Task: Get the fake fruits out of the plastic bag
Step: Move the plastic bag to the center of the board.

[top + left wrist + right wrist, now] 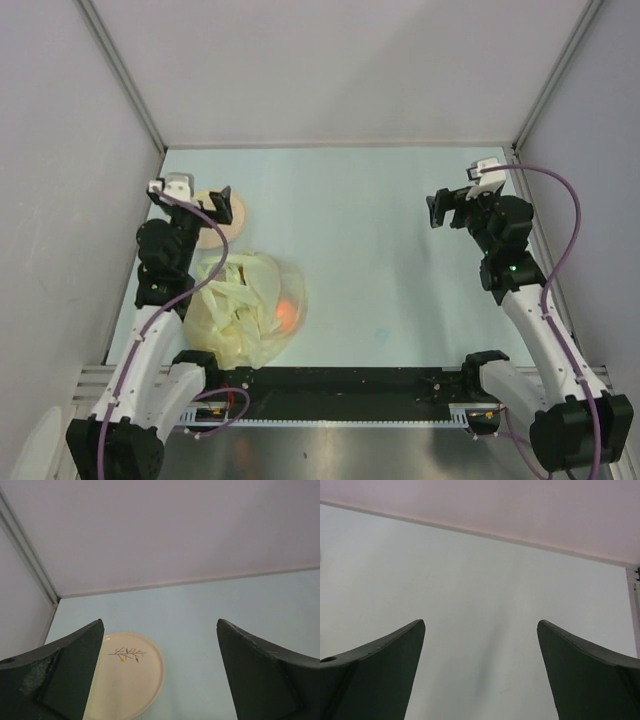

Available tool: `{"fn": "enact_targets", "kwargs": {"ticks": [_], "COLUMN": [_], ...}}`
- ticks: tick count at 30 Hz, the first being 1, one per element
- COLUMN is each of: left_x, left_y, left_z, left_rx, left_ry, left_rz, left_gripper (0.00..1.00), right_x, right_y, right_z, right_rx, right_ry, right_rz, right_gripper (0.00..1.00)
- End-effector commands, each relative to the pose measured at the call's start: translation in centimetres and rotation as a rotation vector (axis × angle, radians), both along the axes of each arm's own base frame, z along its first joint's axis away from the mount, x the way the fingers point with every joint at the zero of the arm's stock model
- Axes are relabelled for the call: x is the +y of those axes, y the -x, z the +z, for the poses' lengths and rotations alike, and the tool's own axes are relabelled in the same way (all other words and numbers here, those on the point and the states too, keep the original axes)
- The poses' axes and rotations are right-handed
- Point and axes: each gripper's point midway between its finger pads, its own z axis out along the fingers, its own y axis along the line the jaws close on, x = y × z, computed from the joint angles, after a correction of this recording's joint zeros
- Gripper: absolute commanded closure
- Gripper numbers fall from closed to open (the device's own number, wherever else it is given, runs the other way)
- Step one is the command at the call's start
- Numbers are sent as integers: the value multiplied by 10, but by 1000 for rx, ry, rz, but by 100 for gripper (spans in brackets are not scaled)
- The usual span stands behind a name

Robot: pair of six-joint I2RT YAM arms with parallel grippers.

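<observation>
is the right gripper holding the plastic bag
No, the right gripper is open and empty; the thin pale yellow-green plastic bag lies far to its left.

The thin, translucent pale yellow-green plastic bag (235, 300) looks crinkly and faintly shiny, and a smooth orange plastic fruit (289, 314) shows through its film. The round cream plate (140, 685) has a smooth, softly glossy face. The pale blue-green worktop (380, 250) is smooth and matt. The left claw (160, 622) has dark matt fingers (70, 665), one scuffed grey. The near-edge base plate (330, 450) looks like brushed metal.
</observation>
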Motion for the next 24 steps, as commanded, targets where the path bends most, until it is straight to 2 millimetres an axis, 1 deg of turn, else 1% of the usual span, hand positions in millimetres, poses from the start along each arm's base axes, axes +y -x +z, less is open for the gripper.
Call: {"fn": "enact_targets", "kwargs": {"ticks": [1, 2, 3, 4, 5, 6, 7, 8, 9, 10, 11, 12, 13, 14, 15, 16, 17, 18, 19, 20, 21, 22, 24], "left_x": [19, 19, 20, 20, 20, 19, 20, 11, 8, 8, 4, 3, 3, -3, -6, -6, -5, -9, -8, -9, -11, -9, -8], "left_y": [15, 18, 24, 28, 34, 38, 44, 51, 56, 59, 64, 67, 70, 77, 81, 84, 94, 100, 110, 116, 120, 126, 129], "left_z": [8, 10, 15, 17, 16, 26, 32, 30, 45, 48, 45, 55, 57, 54, 50, 47, 42, 39, 29, 31, 26, 17, 4], "left_rx": [212, 234, 260, 268, 291, 275, 266, 298, 282, 284, 312, 299, 306, 353, 381, 397, 438, 445, 478, 477, 491, 528, 581], "left_ry": [47, 35, 30, 33, 32, 33, 31, 24, 24, -21, -38, -55, -93, -117, -147, -205, -238, -272, -346, -380, -407, -446, -466], "left_rz": [118, 115, 117, 119, 113, 105, 102, 43, 19, 3, -26, -39, -53, -101, -127, -150, -170, -211, -246, -269, -294, -314, -336], "left_gripper": [0, 0, 0, 0, 0, 0, 0, 0, 0, 0, 0, 0, 0, 0, 0, 0, 0, 0, 0, 0, 0, 0, 0], "right_x": [-3, -4, -6, -7, -6, -5, 5, 12, 21, 26, 28, 34, 37, 40, 44, 44, 44, 46, 47, 50, 58, 63, 72], "right_y": [36, 36, 41, 40, 40, 46, 45, 48, 55, 56, 57, 59, 59, 61, 61, 62, 67, 69, 71, 75, 79, 80, 81], "right_z": [-15, 1, -3, -4, 8, 1, -12, -17, -18, -24, -23, -21, -20, -24, -19, -21, -26, -24, -24, -25, -25, -26, -27], "right_rx": [218, 198, 231, 256, 253, 315, 385, 433, 494, 529, 527, 521, 517, 537, 534, 552, 590, 590, 595, 604, 612, 619, 639], "right_ry": [89, 97, 121, 129, 129, 134, 131, 135, 137, 125, 114, 102, 104, 117, 146, 165, 174, 172, 172, 165, 147, 136, 98], "right_rz": [32, 29, 30, 27, 32, 48, 103, 140, 190, 208, 223, 244, 256, 259, 259, 267, 273, 288, 304, 326, 369, 389, 422], "right_gripper": [0, 0, 0, 0, 0, 0, 0, 0, 0, 0, 0, 0, 0, 0, 0, 0, 0, 0, 0, 0, 0, 0, 0]}}
